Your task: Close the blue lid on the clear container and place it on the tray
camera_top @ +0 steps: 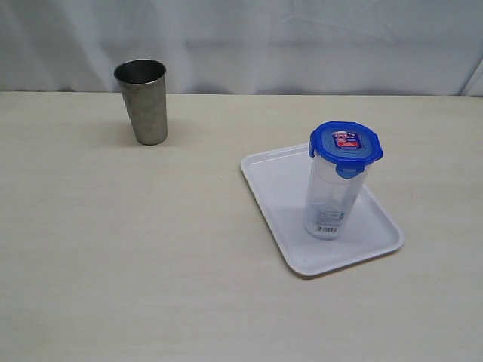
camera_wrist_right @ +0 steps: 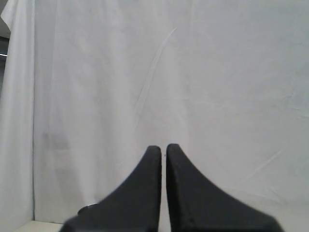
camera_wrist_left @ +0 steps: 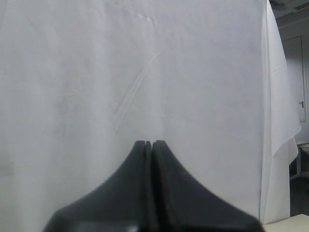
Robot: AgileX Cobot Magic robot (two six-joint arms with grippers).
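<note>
Tools first: your left tool has its jaws pressed together with nothing between them. Your right tool is closed and empty too, with only a hairline showing between its jaws. Both face the white cloth at the back, and neither appears in the wide view, so they are well away from the work. Down on the surface, look at that: the clear container stands upright on the tray, well inside its rim, with the blue lid sitting on top. To my eye the job reads as finished, so the step now is a check, not a grab. The flaps at the front and left of the lid hang down along the rim, but I cannot tell from here whether each has clicked home. If you go in to press one, come straight down from above and push gently. Steady the body with your other tool, because a tall, narrow canister would likely tip from a sideways nudge, and the light tray could slide. The metal cup stands well apart on the left, out of your way.
</note>
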